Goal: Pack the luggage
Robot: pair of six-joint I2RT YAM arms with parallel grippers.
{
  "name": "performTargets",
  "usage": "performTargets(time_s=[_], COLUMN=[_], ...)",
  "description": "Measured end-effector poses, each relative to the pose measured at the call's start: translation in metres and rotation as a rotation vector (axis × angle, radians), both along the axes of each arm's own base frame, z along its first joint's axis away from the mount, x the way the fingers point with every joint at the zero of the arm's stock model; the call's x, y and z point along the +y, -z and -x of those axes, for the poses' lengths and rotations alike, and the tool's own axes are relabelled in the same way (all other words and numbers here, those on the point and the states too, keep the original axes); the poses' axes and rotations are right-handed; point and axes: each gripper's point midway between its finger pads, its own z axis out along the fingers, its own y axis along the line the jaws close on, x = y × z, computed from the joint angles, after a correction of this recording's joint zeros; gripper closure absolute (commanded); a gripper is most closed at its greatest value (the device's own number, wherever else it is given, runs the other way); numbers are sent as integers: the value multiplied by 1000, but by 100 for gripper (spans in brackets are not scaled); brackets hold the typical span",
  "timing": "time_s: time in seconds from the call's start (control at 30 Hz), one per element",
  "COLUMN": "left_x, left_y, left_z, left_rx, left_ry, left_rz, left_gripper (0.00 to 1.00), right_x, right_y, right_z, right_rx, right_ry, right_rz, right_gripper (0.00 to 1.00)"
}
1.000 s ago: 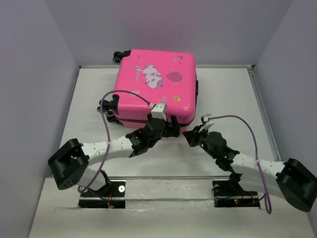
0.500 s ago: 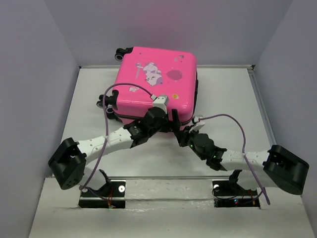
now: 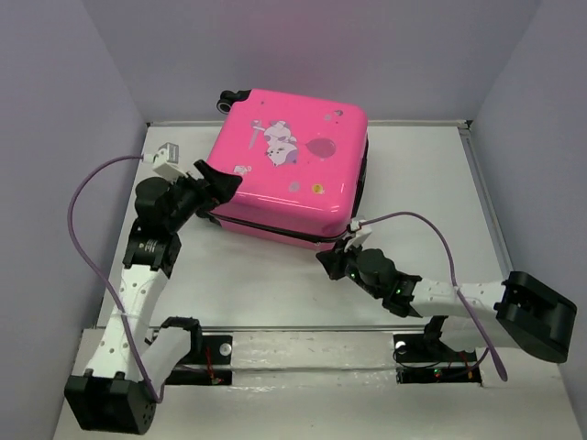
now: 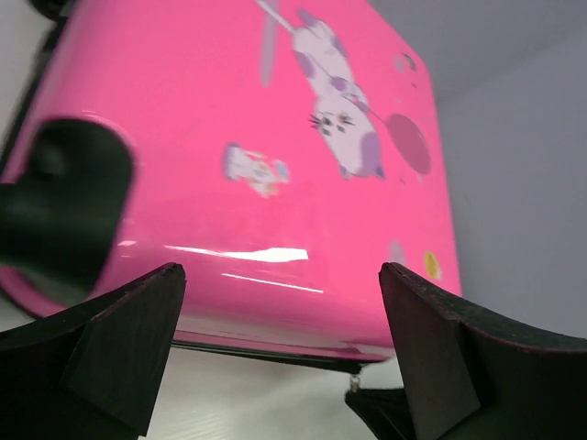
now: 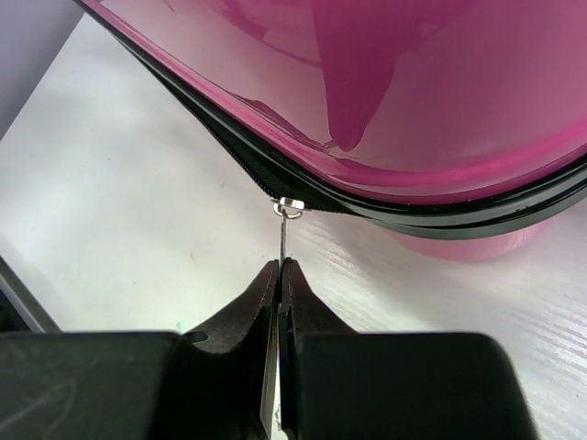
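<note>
The hot-pink luggage (image 3: pixel 298 170) lies flat at the back of the table, cartoon print up, its lid down and a black zip seam (image 5: pixel 229 151) running along its front edge. My right gripper (image 3: pixel 332 260) is at the front right corner, shut on the thin metal zipper pull (image 5: pixel 282 236) that hangs from the slider (image 5: pixel 292 207). My left gripper (image 3: pixel 218 183) is open wide at the luggage's left corner. In the left wrist view its dark fingers (image 4: pixel 110 357) frame the pink shell (image 4: pixel 275 174), and a blurred black wheel (image 4: pixel 64 202) shows at the left.
The white table (image 3: pixel 422 183) is boxed in by grey walls on the left, right and back. A low rim (image 3: pixel 477 174) runs along its right side. Both arm bases (image 3: pixel 197 353) sit at the near edge, with purple cables looping above the arms.
My left arm has swung from the luggage's front edge round to its left corner. The right gripper has slid left along the front seam with the pull. The luggage has turned slightly.
</note>
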Motion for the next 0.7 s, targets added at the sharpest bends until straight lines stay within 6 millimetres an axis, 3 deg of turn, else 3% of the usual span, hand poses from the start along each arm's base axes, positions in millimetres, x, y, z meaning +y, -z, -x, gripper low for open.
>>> performTargets(time_s=[0.13,0.27,0.37,0.7], left_x=[69,108,120,133], left_y=[32,63,76,97], left_z=[-24,-39,-50,-84], left_rx=[92,188,228,263], left_ry=[-212,-339,-391,-447], left_rz=[26,73,106,166], left_gripper=[1,1,1,1], right_x=[0,-1,-1,-3], right_y=[-1,-1,-1,-6], right_z=[1,2,1,3], right_rx=[-8,-12,-12,-18], right_ry=[-13,-20,-24,-29], right_rz=[15,23,25,21], right_gripper=[93,93,93,93])
